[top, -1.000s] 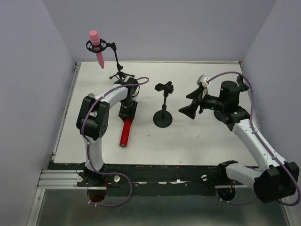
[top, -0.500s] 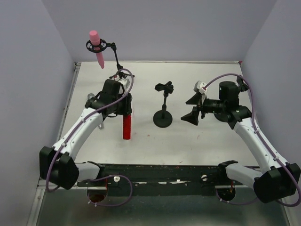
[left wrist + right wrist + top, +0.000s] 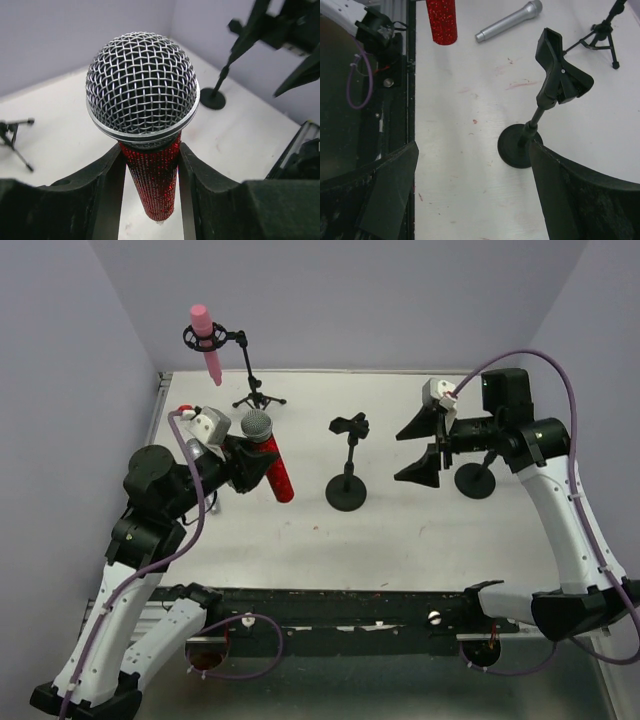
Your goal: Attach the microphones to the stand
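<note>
My left gripper (image 3: 252, 466) is shut on the red microphone (image 3: 274, 468), just below its silver mesh head, and holds it off the table, tilted. In the left wrist view the red microphone (image 3: 151, 172) sits between my two pads (image 3: 112, 185). The pink microphone (image 3: 205, 340) hangs in the tripod stand's ring at the back left. The silver-grey microphone (image 3: 509, 21) lies on the table; in the top view my left arm hides it. The clip stand (image 3: 347, 455) stands mid-table, its clip (image 3: 559, 70) empty. My right gripper (image 3: 420, 448) is open and empty to its right.
The tripod stand (image 3: 255, 390) stands at the back left. A second round black base (image 3: 476, 480) sits under my right arm. Grey walls close the back and both sides. The black rail (image 3: 397, 75) runs along the near edge.
My left arm lifted the red microphone off the table. My right arm rose and pulled back, uncovering the round base beneath it.
</note>
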Motion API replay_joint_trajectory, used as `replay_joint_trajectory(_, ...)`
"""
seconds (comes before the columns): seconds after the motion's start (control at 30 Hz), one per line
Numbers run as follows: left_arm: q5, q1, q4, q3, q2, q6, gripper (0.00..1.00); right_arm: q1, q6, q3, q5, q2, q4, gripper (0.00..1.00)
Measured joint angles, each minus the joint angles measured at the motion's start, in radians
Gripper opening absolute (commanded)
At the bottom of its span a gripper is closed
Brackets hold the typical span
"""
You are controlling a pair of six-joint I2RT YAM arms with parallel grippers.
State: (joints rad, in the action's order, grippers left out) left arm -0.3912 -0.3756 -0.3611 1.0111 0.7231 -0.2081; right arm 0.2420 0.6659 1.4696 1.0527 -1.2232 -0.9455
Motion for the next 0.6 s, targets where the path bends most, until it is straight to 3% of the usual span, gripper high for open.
replay_joint_trajectory(0.23, -0.166, -0.089, 0.101, 0.308, 0.161, -0.056, 0.0, 0.04, -0.073, 0.224, 0.091, -0.162, -0.093, 1.0)
replay_joint_trajectory(0.37, -0.178, -0.206, 0.146, 0.453, 0.294, -0.075, 0.0, 0.056, -0.187, 0.292, 0.131, -0.195, -0.071, 1.0)
replay_joint_trajectory(0.6, -0.129, -0.356, 0.207, 0.561, 0.517, -0.111, 0.0, 0.058, -0.344, 0.308, 0.187, -0.195, 0.016, 1.0)
